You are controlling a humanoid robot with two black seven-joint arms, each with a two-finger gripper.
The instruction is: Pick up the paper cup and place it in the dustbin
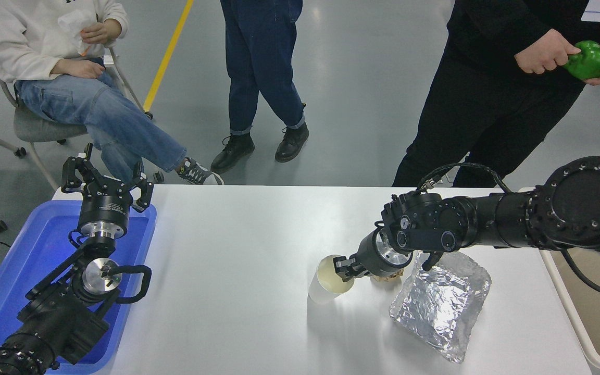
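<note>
White table (237,271), glossy; grey floor beyond w/ yellow line. Right gripper (342,266) pinched on rim of paper cup (328,278), cup tilted, mid-table. Foil bag (443,307) just right. Dustbin (573,323) at rt edge. Left gripper (106,183) splayed wide, holding nothing, over blue tray (8,291).

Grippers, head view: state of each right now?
Left gripper: open, empty, parked over the blue tray.
Right gripper: shut on the paper cup, at its rim; cup tilted.
</note>
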